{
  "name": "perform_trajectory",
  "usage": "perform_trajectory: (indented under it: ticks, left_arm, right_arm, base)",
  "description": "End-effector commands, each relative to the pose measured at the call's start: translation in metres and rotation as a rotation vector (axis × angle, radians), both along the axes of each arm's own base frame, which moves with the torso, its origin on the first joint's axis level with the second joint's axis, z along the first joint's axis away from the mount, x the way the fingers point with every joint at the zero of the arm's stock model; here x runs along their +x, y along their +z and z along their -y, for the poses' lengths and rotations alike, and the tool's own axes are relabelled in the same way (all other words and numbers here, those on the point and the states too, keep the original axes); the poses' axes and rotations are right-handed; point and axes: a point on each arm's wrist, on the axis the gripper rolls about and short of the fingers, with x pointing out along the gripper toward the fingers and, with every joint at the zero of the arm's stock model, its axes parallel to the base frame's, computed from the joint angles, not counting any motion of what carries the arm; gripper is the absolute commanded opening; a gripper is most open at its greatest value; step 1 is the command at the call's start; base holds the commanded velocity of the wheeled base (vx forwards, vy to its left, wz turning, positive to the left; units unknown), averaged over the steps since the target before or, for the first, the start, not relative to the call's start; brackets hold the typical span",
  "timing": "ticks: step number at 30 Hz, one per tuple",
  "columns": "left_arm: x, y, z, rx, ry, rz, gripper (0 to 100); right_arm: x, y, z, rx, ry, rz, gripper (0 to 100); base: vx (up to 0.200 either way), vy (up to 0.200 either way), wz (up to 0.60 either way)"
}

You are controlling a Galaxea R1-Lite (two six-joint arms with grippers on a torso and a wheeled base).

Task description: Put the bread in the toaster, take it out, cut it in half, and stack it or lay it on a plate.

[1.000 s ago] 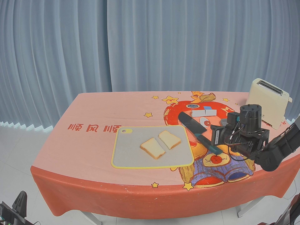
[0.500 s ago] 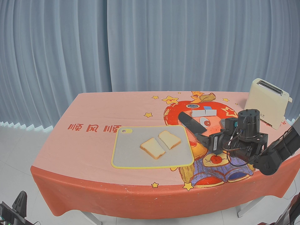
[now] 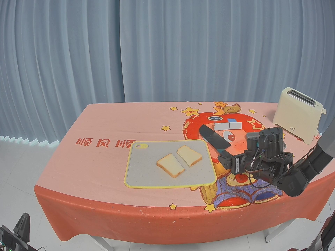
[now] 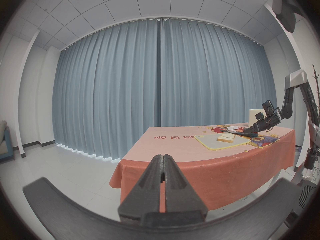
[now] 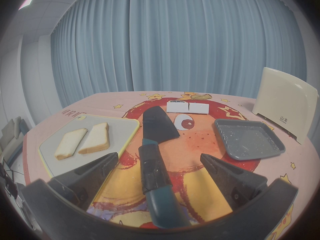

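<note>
Two bread halves (image 3: 170,165) lie side by side on the board (image 3: 146,173), a thin gap between them. We see the knife (image 3: 214,137) on the tablecloth (image 3: 104,122) just beside the board, white blocks (image 3: 228,126) past its blade, a grey tray (image 5: 248,142) between knife and toaster (image 3: 298,115), and the curtain (image 3: 174,42) behind. We see the right gripper (image 5: 158,157) low over the knife handle, fingers spread wide either side and apart from it, its wrist blocking the tray in the head view, while the left gripper (image 4: 163,160) hangs well off the table, fingers pressed together.
</note>
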Motion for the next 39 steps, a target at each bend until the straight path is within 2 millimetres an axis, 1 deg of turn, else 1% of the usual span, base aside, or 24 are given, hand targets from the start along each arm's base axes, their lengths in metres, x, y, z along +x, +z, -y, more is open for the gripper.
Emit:
perform_trajectory:
  ticks: [1,6,11,12,19,25,34,39]
  left_arm:
    - [0.001,-0.005,0.000,0.000,0.002,-0.019,0]
    - [0.001,-0.005,0.000,0.000,0.002,-0.019,0]
    - [0.001,-0.005,0.000,0.000,0.000,-0.017,0]
    - [0.001,-0.005,0.000,0.000,0.002,-0.019,0]
    - [0.001,-0.005,0.000,0.000,0.000,-0.019,0]
    - [0.001,-0.005,0.000,0.000,0.000,-0.019,0]
    - [0.001,-0.005,0.000,0.000,0.000,-0.019,0]
    - [0.001,-0.005,0.000,0.000,0.000,-0.019,0]
  right_arm:
    - [0.001,-0.006,0.000,-0.009,0.001,-0.016,100]
    - [-0.001,-0.010,-0.002,-0.023,0.011,-0.028,100]
    - [0.002,-0.020,-0.003,-0.038,0.009,-0.052,100]
    - [0.003,-0.022,-0.003,-0.040,0.009,-0.056,0]
    - [0.008,-0.025,-0.007,-0.014,0.014,0.004,0]
    - [0.008,-0.021,-0.008,-0.004,0.018,0.028,0]
    - [0.001,0.001,-0.010,0.045,0.035,0.115,0]
    - [-0.004,0.012,-0.016,0.083,0.062,0.160,0]
  base:
    - [0.000,0.000,0.00]
    - [0.000,0.000,0.00]
    - [0.000,0.000,0.00]
    - [0.000,0.000,0.00]
    - [0.000,0.000,0.00]
    - [0.000,0.000,0.00]
    - [0.000,0.000,0.00]
    - [0.000,0.000,0.00]
